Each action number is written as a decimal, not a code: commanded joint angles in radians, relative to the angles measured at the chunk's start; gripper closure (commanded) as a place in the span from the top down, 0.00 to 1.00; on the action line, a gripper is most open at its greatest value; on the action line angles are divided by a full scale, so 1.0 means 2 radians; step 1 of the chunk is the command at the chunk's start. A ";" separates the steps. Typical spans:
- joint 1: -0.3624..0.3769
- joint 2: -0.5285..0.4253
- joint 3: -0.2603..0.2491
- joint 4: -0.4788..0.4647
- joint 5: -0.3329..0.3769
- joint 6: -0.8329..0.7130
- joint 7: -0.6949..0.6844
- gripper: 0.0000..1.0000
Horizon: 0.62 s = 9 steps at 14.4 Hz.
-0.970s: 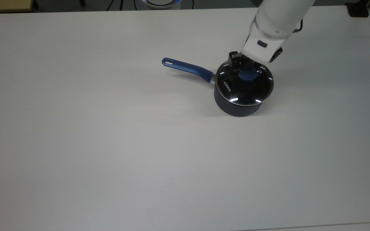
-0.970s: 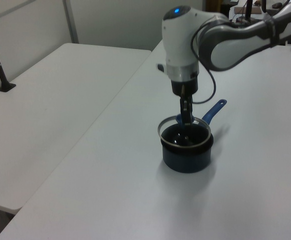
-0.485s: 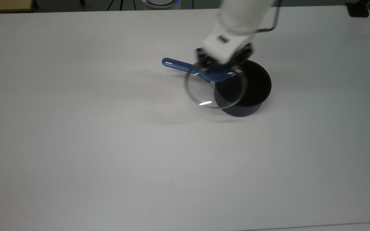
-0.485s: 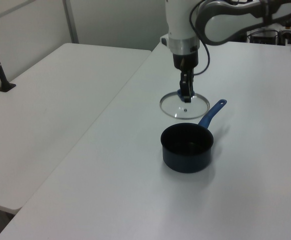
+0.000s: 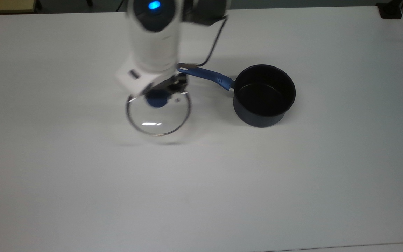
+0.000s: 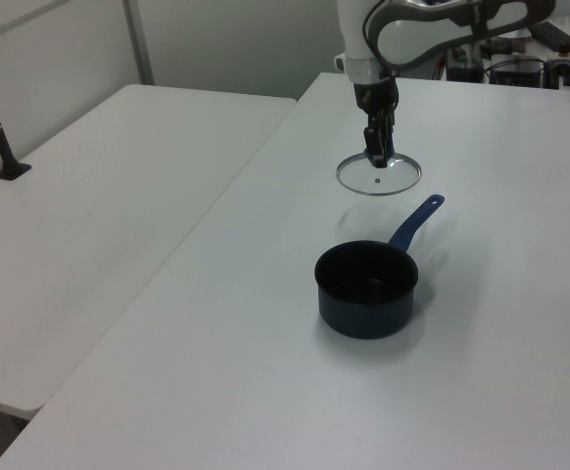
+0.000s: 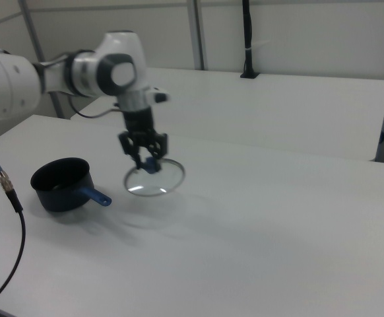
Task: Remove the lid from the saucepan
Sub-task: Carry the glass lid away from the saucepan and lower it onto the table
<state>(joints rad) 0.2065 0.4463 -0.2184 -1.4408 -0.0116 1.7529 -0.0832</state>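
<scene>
1 saucepan [image 6: 367,291] nearest in left view, uncovered, upright on white table [image 6: 216,372], blue handle pointing away. Beyond handle tip: lid [image 6: 378,175] held level above table, clear of pan. Gripper [image 6: 377,157] clamped on lid's blue knob [image 5: 156,100], arm above.

Item count: pan set, arm and tables

One saucepan [image 5: 263,95] with one handle [image 5: 204,74], pointing toward 9 o'clock in the top view. One lid [image 5: 158,113] with one knob [image 5: 156,101]. One arm [image 6: 432,20] carrying one gripper [image 5: 163,91]. Two white tables: one work table [image 5: 82,182], one side table [image 6: 89,186].
</scene>
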 commanded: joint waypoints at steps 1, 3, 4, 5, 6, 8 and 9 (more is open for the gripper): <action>-0.023 0.025 0.003 -0.019 -0.015 0.055 -0.014 0.42; -0.027 0.038 0.003 -0.022 -0.016 0.069 -0.014 0.42; -0.029 0.042 0.003 -0.023 -0.016 0.070 -0.013 0.42; -0.030 0.046 0.003 -0.024 -0.015 0.075 -0.013 0.42; -0.030 0.048 0.003 -0.024 -0.014 0.079 -0.014 0.42; -0.033 0.050 0.003 -0.024 -0.012 0.085 -0.013 0.42; -0.033 0.051 0.003 -0.024 -0.011 0.086 -0.013 0.43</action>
<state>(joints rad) 0.1456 0.5671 -0.2165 -1.4745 -0.0265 1.9013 -0.1058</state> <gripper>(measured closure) 0.388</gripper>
